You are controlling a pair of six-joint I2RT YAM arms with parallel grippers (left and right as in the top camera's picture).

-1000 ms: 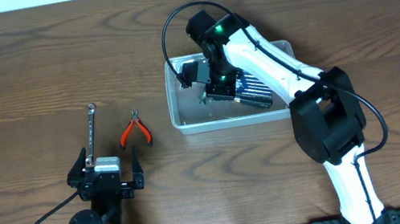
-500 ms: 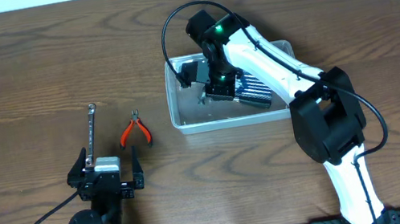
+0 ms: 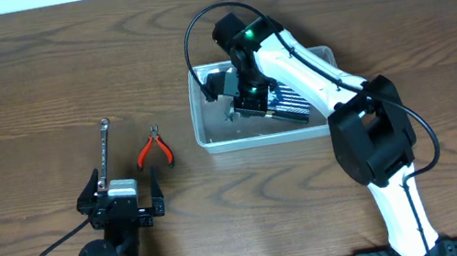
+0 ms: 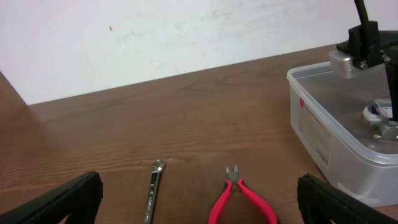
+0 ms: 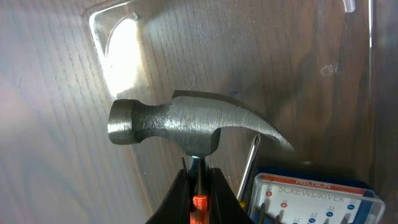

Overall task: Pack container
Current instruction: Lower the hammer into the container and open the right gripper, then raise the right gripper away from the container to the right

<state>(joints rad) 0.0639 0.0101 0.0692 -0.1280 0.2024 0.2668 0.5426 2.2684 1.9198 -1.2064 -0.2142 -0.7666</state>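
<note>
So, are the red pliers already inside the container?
No, the red pliers lie on the table to the left of the container, beside the wrench.

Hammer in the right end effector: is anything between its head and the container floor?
Nothing visible. The hammer head hangs over bare floor of the container. The screwdriver case lies beside the handle, near the right end effector, not under the head.
</note>
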